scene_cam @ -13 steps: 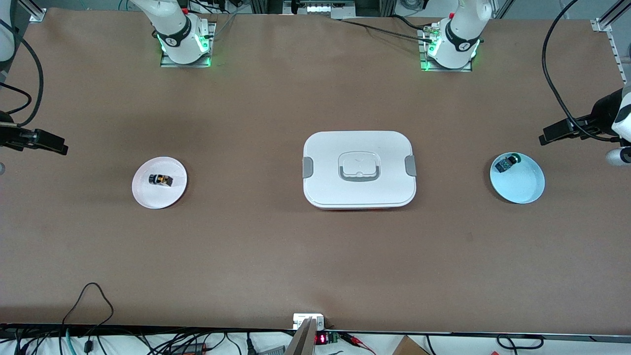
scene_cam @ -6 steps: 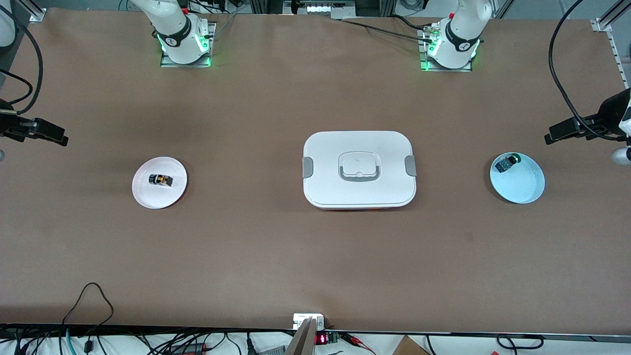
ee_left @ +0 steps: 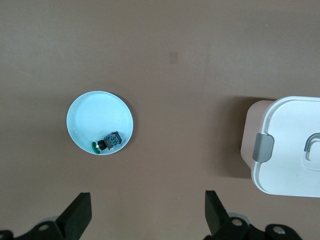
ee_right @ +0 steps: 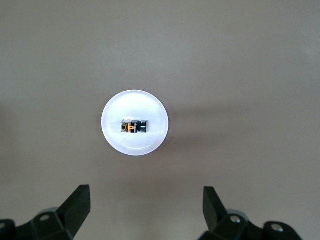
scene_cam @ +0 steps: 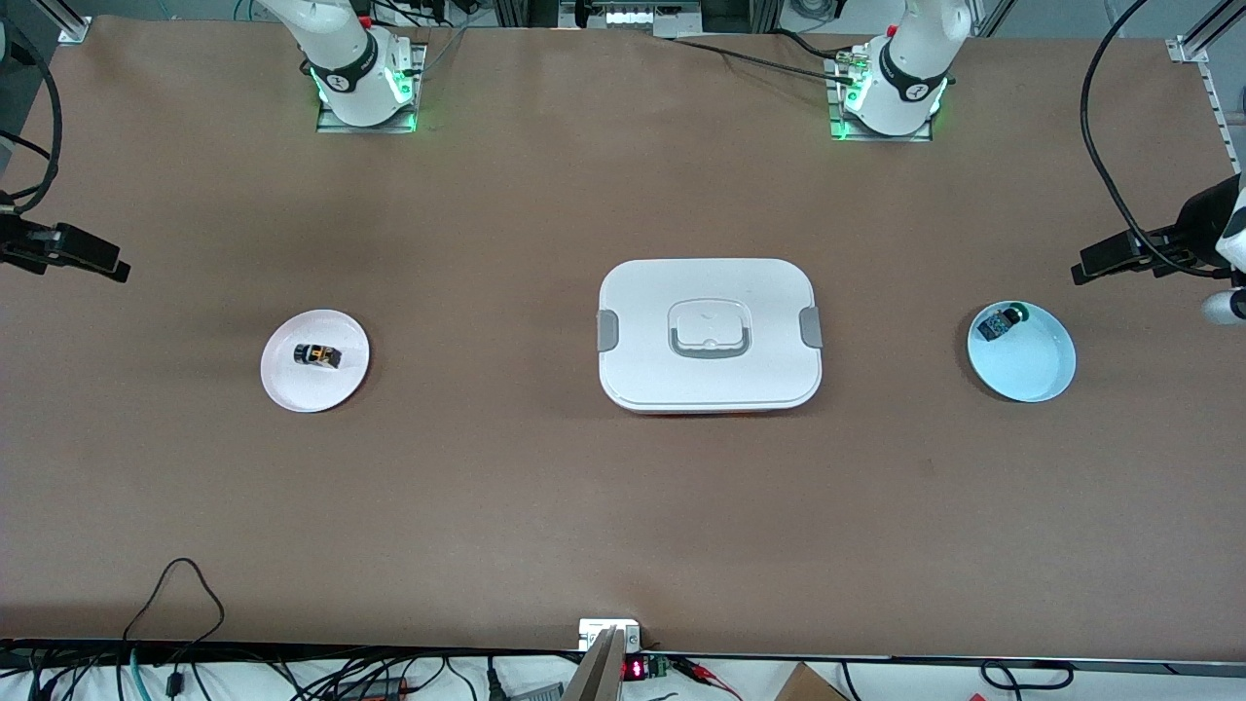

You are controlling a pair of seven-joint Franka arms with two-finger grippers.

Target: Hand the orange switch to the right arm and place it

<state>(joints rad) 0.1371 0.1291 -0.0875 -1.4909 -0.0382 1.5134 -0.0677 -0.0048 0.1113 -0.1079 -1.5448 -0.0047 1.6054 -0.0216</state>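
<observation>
The orange switch [scene_cam: 316,355], with a black cap and orange body, lies on its side on a small white plate [scene_cam: 292,389] toward the right arm's end of the table. In the right wrist view the switch [ee_right: 132,126] sits at the plate's [ee_right: 115,142] middle. My right gripper [ee_right: 145,205] is open and empty, high above the table beside that plate. My left gripper [ee_left: 147,210] is open and empty, high above the table near a light blue plate [ee_left: 90,112]. Neither gripper touches anything.
The light blue plate [scene_cam: 1037,375] at the left arm's end holds a small blue-and-green component [scene_cam: 998,323], which also shows in the left wrist view [ee_left: 109,143]. A white lidded box [scene_cam: 652,375] with grey clips stands at the table's middle; its corner shows in the left wrist view [ee_left: 285,170].
The right arm's hand has drifted a little toward the bases' side of the table. The left arm's hand has barely shifted. The switch and both plates have not moved.
</observation>
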